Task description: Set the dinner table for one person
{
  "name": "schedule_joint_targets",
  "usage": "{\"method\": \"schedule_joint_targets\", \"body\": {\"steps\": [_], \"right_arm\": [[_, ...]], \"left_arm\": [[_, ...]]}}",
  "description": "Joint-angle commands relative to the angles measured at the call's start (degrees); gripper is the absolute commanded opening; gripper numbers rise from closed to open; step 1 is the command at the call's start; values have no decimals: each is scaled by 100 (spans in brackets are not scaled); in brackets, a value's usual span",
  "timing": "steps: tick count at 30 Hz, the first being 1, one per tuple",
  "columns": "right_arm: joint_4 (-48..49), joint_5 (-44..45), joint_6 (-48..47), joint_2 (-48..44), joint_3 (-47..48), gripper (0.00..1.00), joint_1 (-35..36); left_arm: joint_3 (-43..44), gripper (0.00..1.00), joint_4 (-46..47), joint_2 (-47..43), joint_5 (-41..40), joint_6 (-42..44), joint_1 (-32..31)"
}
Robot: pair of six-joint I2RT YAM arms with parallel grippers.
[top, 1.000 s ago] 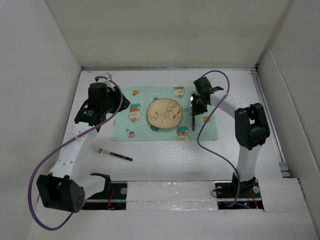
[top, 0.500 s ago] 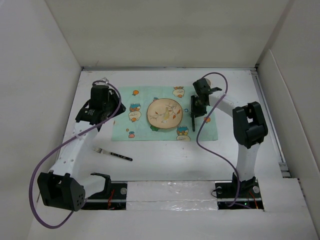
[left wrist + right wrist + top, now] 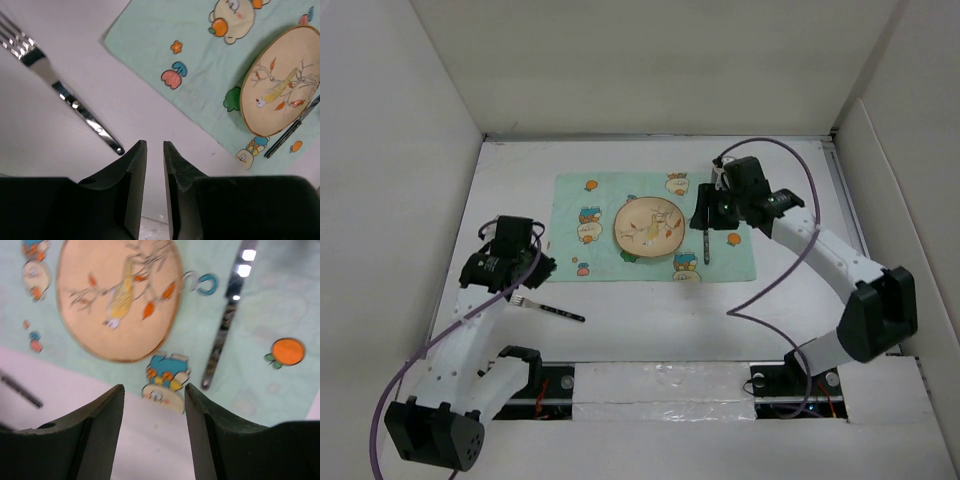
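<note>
Where the white counter point(image 3: 660, 320) spreads between its white walls, a mint-green placemat point(image 3: 590, 195) printed with cartoon animals lies flat at its middle, toward the far side. A round cream plate point(image 3: 649, 227) painted with a bird on a branch sits on the placemat, about at its centre. Just to the plate's right, also on the cloth and apart from the rim, lies a knife point(image 3: 706, 245), its length running from far to near with the dark handle nearer the arms. A fork point(image 3: 545, 307) lies on the bare counter off the placemat's near left corner, tines to the left, handle slanting right and nearer.

The left gripper point(image 3: 155, 145) hangs above the bare counter beside the fork's handle end, its jaws drawn almost together with only a thin slit between them and nothing in it. The right gripper point(image 3: 152, 387) hovers over the placemat by the knife, jaws spread wide and empty; the far part of the knife is hidden under it in the top view.
</note>
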Motion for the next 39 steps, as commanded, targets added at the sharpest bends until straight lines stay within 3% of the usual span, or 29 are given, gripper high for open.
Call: {"method": "schedule_joint_targets", "body": {"steps": [1, 3, 5, 7, 12, 20, 34, 39], "right_arm": [[276, -464, -87, -683, -625, 57, 380], [373, -605, -51, -913, -855, 57, 582], [609, -893, 28, -1256, -1232, 57, 653], [768, -1105, 89, -1441, -1409, 57, 706], [619, -1405, -51, -1889, -1410, 57, 758], [400, -1695, -7, -2197, -1033, 57, 864], [13, -2021, -69, -1925, -49, 57, 365], [-102, -2003, -87, -1864, 277, 57, 293]], "left_arm": [[-242, 18, -998, -276, 152, -976, -9], [-478, 22, -1123, -477, 153, -1336, -9], [-663, 36, -932, -619, 39, -1539, -9], [-989, 43, -729, -558, -171, -1785, -9], [-1209, 45, -333, 451, -330, -2093, -9], [-902, 48, -543, 1322, -1130, -2410, -9], [-946, 48, -543, 1094, -1245, -2708, -9], [-971, 45, -140, 1324, -798, -2743, -9]]}}
